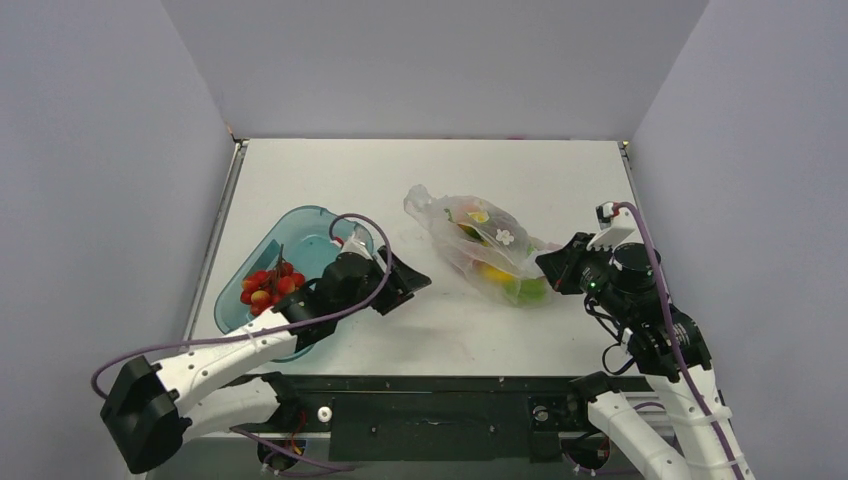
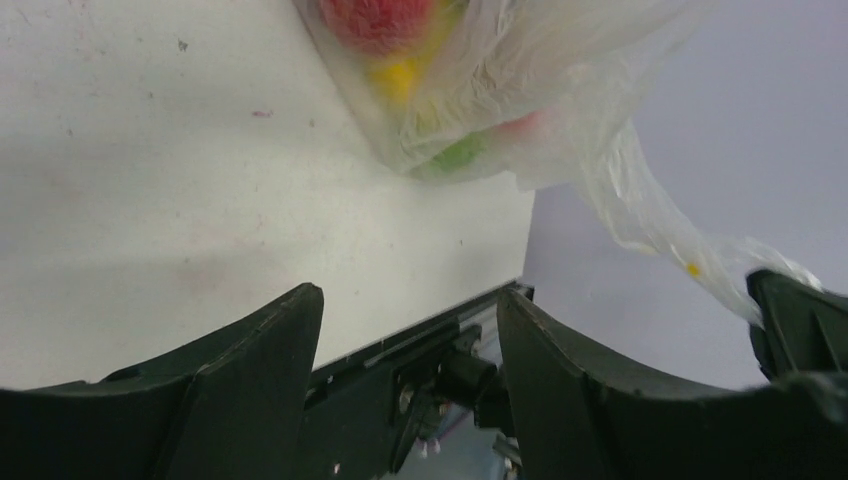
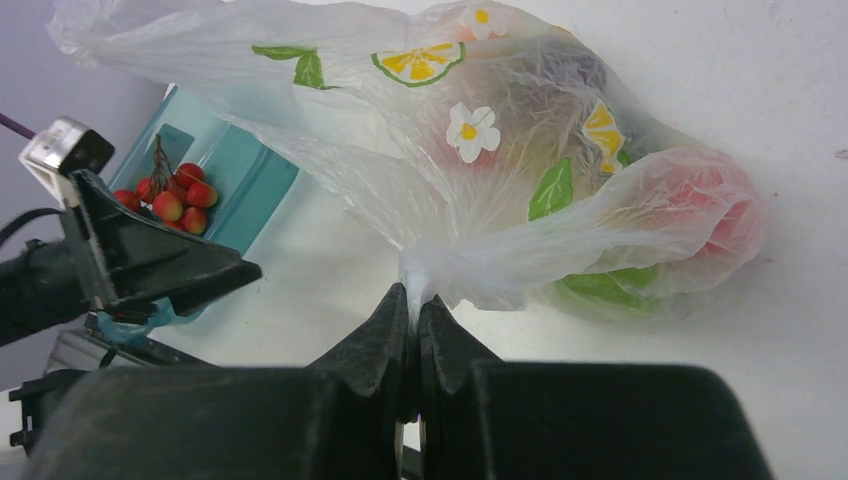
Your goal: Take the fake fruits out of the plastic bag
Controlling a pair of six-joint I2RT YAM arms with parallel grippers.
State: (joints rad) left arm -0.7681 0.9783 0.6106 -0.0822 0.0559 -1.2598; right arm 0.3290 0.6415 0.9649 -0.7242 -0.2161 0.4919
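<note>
No writing or brand can be read anywhere. The plastic bag [image 1: 490,245] bears only a print: lemon slices, white flowers with yellow centres, and green leaves, seen best from the right wrist [image 3: 450,150].

The bag lies on its side on the white bench [image 1: 420,180], thin and crinkled. Fake fruits [image 1: 510,280] are inside it, showing through the plastic as red, yellow and green shapes bunched at its near end. From the right wrist, a red round one [image 3: 710,210] sits above a green piece [image 3: 610,285]. None but the small red berries lies outside the bag.

The right gripper [image 1: 555,265] is at the bag's right side. Its fingers are pressed together on a gathered twist of the bag's plastic [image 3: 413,300].

The left gripper [image 1: 410,285] is to the left of the bag and apart from it. Its fingers are partly open with nothing between them [image 2: 410,300], and the bag shows beyond them [image 2: 520,90].

Further left of the bag, past the left gripper, stands a teal tray [image 1: 300,225] holding a cluster of small red berries [image 1: 268,285].
</note>
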